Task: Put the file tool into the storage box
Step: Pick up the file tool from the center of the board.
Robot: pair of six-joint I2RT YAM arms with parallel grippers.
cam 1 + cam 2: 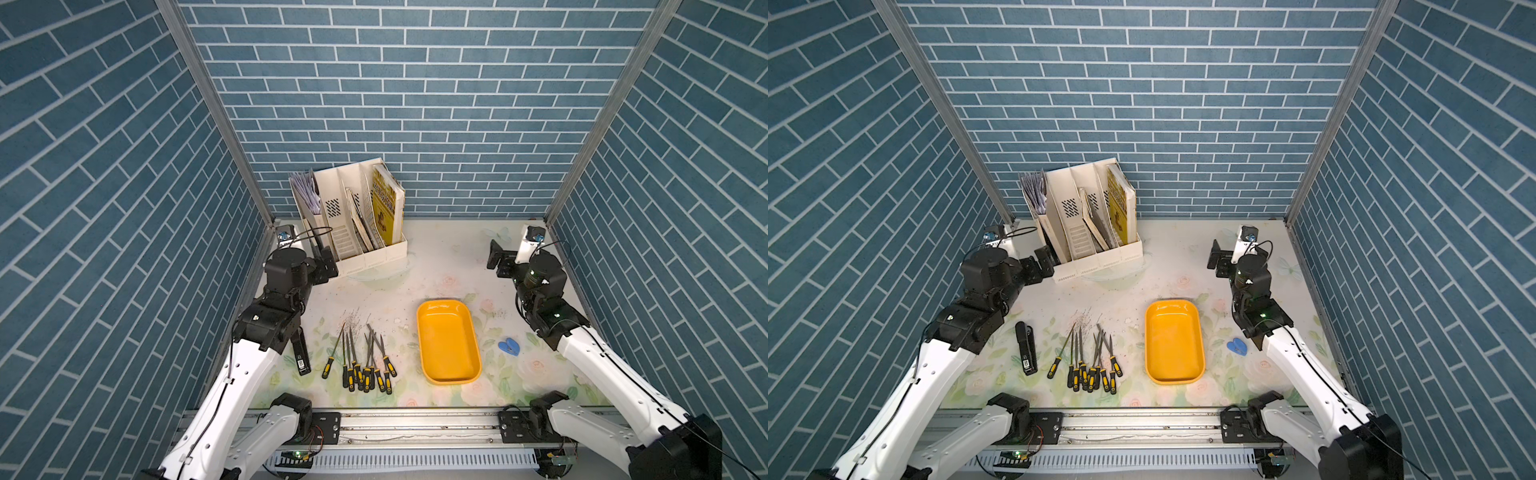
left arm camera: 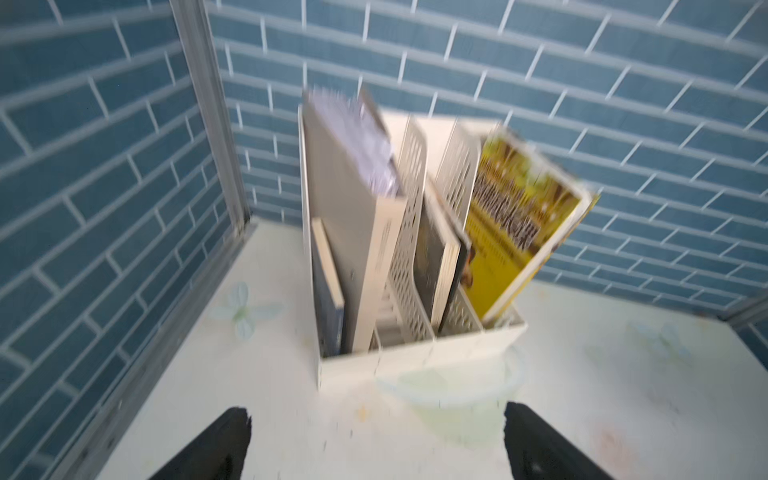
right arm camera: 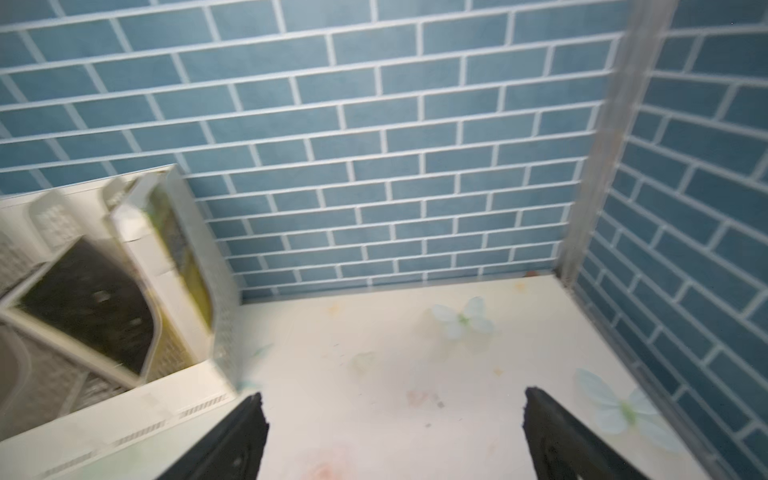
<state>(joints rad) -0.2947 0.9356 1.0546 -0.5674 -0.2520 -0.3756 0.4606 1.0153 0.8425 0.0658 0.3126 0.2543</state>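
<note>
Files [image 1: 367, 376] loose, storage box [image 1: 446, 340] beside (orange-yellow)

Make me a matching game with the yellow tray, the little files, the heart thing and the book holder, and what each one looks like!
Things:
1. storage box
2. files
3. heart clip
4. book organizer

Descriptions:
A. white, standing at the back wall
B. orange-yellow, nothing inside
C. black and yellow handles, bunched together
D. blue, lying alone

Pairs: 1-B, 2-C, 3-D, 4-A
</note>
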